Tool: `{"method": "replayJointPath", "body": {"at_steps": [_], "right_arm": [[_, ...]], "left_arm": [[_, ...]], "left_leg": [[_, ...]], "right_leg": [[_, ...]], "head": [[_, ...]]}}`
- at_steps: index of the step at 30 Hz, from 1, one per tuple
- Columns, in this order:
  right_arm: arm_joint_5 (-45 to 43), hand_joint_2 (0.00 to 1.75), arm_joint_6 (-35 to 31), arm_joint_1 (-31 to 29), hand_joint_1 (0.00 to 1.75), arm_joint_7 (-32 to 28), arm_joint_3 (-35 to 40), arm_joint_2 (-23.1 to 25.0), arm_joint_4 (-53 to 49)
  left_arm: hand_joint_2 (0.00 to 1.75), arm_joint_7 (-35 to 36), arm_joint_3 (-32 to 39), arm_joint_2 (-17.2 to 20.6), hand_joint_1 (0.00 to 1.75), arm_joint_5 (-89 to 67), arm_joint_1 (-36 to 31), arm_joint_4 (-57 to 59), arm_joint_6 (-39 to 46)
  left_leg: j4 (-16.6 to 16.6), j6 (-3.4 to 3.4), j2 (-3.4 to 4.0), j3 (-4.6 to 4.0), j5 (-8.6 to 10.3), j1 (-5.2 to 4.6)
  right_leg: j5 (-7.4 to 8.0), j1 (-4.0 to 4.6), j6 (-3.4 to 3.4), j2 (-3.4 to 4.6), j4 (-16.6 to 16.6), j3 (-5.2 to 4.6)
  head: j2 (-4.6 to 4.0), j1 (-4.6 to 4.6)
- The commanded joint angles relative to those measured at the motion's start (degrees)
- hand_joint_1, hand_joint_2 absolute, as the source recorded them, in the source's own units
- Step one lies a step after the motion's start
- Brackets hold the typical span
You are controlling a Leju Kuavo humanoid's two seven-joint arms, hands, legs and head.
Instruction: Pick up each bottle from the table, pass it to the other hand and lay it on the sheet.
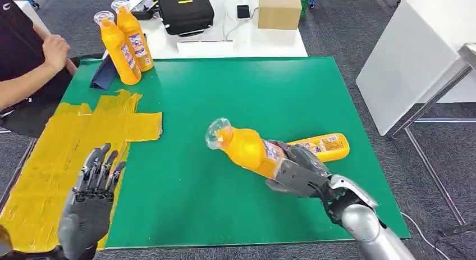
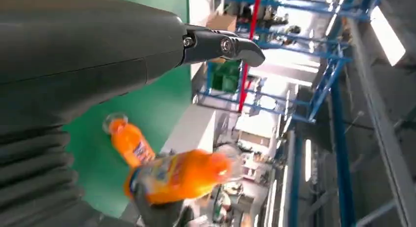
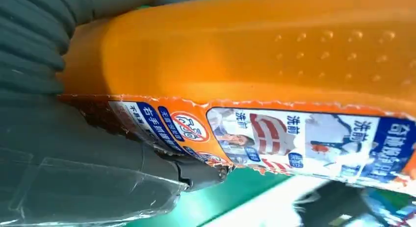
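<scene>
4 orange bottles face you. On your far left a person's hand (image 1: 55, 51) rests near the table edge, and the yellow sheet (image 1: 62, 153) covers the green mat's (image 1: 236, 91) near-left part. The left hand (image 1: 92, 195) hovers over that sheet with fingers spread, holding nothing. 2 upright bottles (image 1: 126, 41) stand at the mat's far-left corner. Toward the right, the right hand (image 1: 297, 170) grips a tilted bottle (image 1: 247, 147), cap pointing left, lifted over the mat. Just behind it a lying bottle (image 1: 328, 146) rests on the mat.
</scene>
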Motion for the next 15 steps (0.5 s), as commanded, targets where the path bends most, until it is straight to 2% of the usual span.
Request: {"method": "replayJointPath", "body": {"at_steps": [1,5,15], "right_arm": [[-6.97,1.75,-0.50,-9.96,1.75,2.41,7.54,8.78,9.97],[-9.17,1.75,0.10,-10.41,1.75,2.35,8.08,9.00,11.26],[-14.88,1.75,2.59,-17.22,1.75,3.27,18.66,9.99,17.53]], "left_arm": [[1.75,0.62,-6.58,0.15,0.00,-4.08,-7.35,5.49,6.29],[1.75,0.92,-6.38,0.05,0.00,-3.87,-8.17,6.04,7.25],[1.75,1.54,-6.15,-0.26,0.00,-3.52,-13.01,11.23,11.37]], "left_leg": [[-0.04,-0.04,0.16,0.14,0.01,0.02],[-0.05,-0.06,0.09,0.13,0.05,0.01],[-0.05,-0.05,0.06,0.09,0.05,0.00]], "right_leg": [[0.06,0.03,-0.11,0.17,-0.06,0.10],[0.08,0.01,-0.10,0.13,-0.05,0.12],[0.06,0.01,-0.09,0.05,-0.03,0.12]], "head": [[0.00,-0.02],[0.00,-0.04],[0.00,-0.04]]}}
